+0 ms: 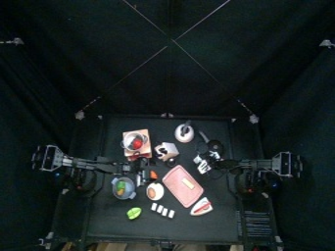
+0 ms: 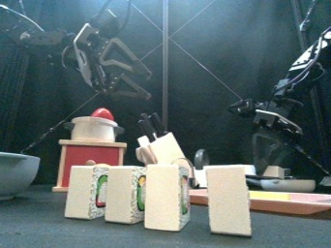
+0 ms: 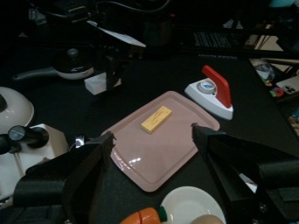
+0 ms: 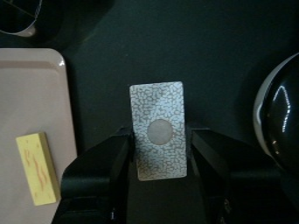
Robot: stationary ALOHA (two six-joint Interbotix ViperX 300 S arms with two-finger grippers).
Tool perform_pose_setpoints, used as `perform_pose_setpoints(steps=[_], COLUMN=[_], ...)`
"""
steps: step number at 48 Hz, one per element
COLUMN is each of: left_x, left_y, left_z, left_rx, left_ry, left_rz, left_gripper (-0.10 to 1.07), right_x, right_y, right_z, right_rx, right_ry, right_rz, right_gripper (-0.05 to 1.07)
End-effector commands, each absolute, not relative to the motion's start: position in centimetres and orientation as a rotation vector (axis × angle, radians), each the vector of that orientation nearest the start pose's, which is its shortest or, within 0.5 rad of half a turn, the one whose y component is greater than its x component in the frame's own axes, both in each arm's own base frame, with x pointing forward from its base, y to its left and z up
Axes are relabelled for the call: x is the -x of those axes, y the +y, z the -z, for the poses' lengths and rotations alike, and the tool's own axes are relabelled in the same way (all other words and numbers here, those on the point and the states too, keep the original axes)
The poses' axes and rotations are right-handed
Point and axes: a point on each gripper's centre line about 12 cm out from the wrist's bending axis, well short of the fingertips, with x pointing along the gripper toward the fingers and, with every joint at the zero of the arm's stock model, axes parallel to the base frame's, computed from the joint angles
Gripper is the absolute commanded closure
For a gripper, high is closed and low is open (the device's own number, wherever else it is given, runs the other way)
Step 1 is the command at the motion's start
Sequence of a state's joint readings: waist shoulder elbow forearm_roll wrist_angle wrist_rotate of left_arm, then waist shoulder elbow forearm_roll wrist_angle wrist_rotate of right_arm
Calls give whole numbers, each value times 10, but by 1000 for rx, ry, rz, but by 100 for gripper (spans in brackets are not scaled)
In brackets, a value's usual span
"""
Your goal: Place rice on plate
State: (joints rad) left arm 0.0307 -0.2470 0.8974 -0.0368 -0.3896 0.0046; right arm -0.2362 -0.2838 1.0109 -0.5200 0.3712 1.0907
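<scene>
Top view shows the long rectangular salmon-pink plate (image 1: 183,188) lying on the black table (image 1: 110,137), its long axis running diagonally from near the table's middle toward the front right corner. A small yellow block (image 3: 156,119) rests on it. Right gripper (image 4: 159,149) holds a grey speckled rectangular packet (image 4: 159,130) beside the plate. Left gripper (image 3: 152,157) is wide and empty to the left of the plate.
</scene>
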Motion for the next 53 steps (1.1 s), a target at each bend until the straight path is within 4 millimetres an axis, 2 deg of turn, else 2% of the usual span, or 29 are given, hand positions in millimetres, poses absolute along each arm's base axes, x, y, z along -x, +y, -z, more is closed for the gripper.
perform_pose_setpoints(steps=[1, 14, 20, 28, 40, 53], left_x=[-338, -334, -330, -328, -324, -324], left_y=[13, 9, 8, -8, -18, -17], left_z=[-229, -221, -215, -215, -217, -218], left_rx=[31, 44, 71, 96, 100, 99], left_ry=[231, 251, 268, 269, 261, 260], left_rz=[-52, -45, -54, -20, 9, 5], left_gripper=[-5, -5, -5, -5, -5, -5], right_x=[-255, -286, -299, -318, -339, -357], right_y=[-73, -27, -7, 16, 51, 65], right_z=[-145, -165, -167, -164, -161, -162], right_rx=[-611, -650, -682, -712, -675, -507], right_ry=[864, 845, 865, 920, 1036, 1022], right_rz=[654, 504, 462, 438, 492, 610], right_gripper=[35, 35, 35, 35, 35, 35])
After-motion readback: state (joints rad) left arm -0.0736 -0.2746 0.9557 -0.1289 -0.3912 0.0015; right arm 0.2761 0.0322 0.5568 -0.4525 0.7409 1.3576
